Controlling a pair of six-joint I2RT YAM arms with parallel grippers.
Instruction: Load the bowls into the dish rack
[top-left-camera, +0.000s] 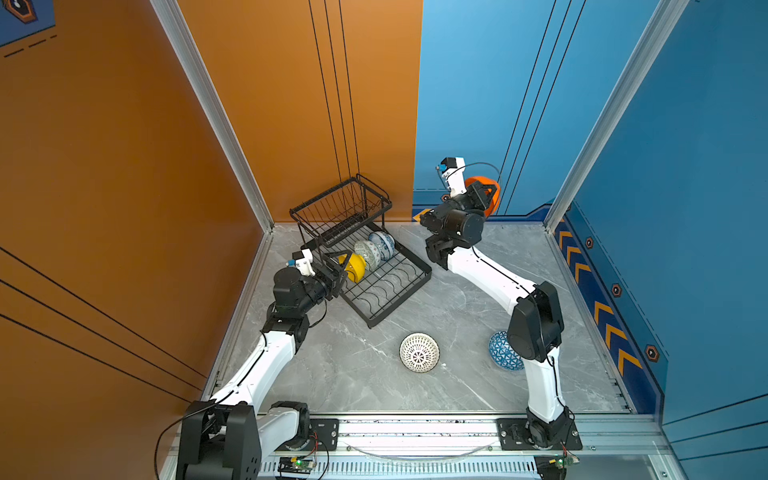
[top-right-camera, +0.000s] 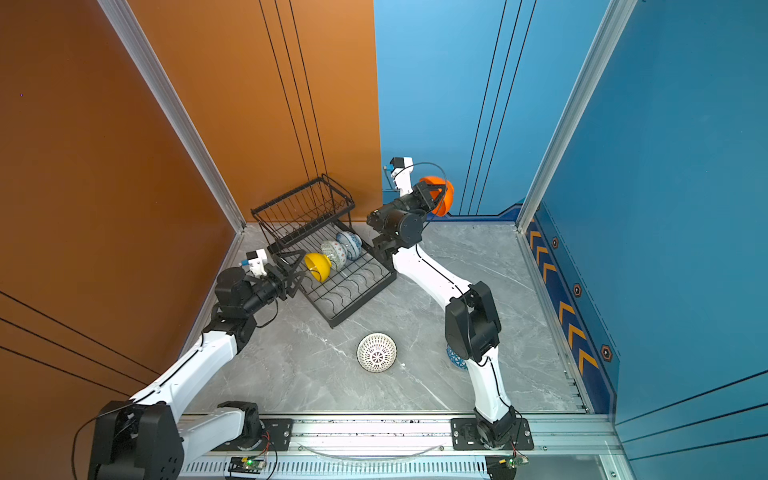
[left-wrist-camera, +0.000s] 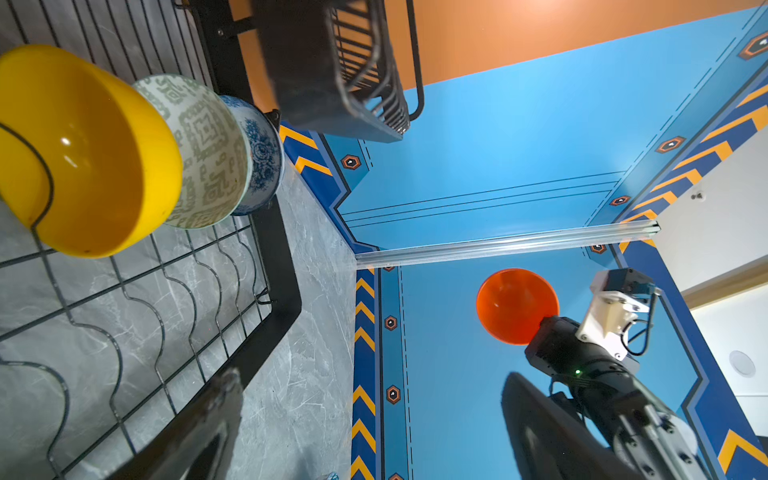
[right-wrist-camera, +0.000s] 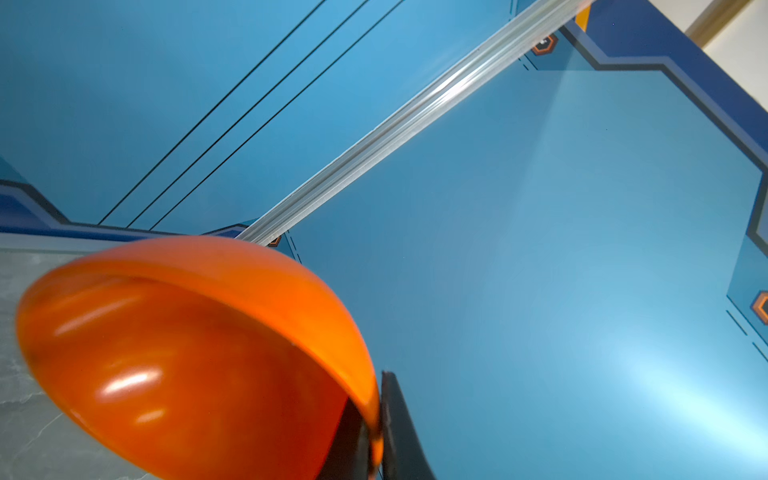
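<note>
The dish rack (top-left-camera: 401, 300) sits at the back of the grey marble tabletop (top-left-camera: 361, 382). Three bowls stand on edge in its lower tray, just below the raised basket (top-left-camera: 340, 208): the white-and-blue floral bowl (top-left-camera: 382, 244) nearest the basket, then the pale green geometric bowl (top-left-camera: 368, 253), then the yellow bowl (top-left-camera: 354, 267).

The left gripper (top-left-camera: 340, 269) hangs at the rack's side, just beside the yellow bowl, with its jaws spread wide and nothing in them.

The right gripper (top-left-camera: 488, 195) is raised beside the basket end of the rack, its jaws clamped on the rim of the orange bowl (top-left-camera: 478, 183).

In front of the rack, the white lattice bowl (top-left-camera: 419, 352) lies upside down on the tabletop. The blue triangle-patterned bowl (top-left-camera: 500, 353) lies farther from the rack, partly hidden by the right arm.
</note>
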